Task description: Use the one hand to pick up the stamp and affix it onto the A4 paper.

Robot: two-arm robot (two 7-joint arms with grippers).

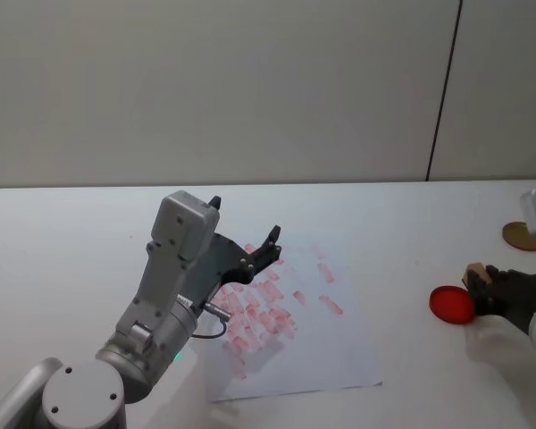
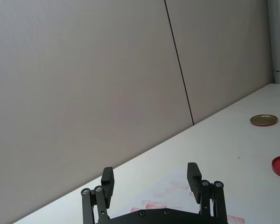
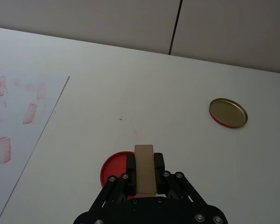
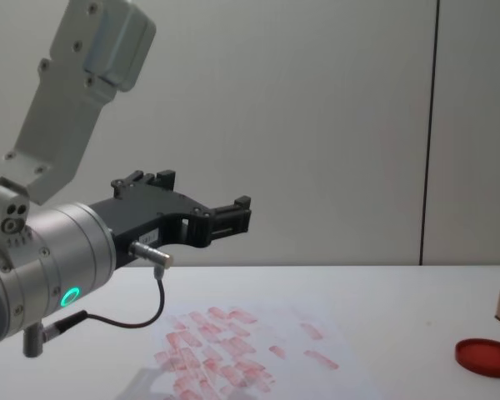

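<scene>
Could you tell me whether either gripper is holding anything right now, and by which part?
The right gripper holds the stamp by its long sides, above the ink pad. The left gripper is open and empty over the paper.

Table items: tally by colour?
Red: 1, ink pad
Tan: 1, stamp, held in the right gripper
Gold: 1, round lid
White: 1, A4 paper, covered in red prints
Total: 4

No legible text, label or number anywhere.

Lab, white table (image 1: pixel 429 232), bare panelled wall (image 1: pixel 250 80)
</scene>
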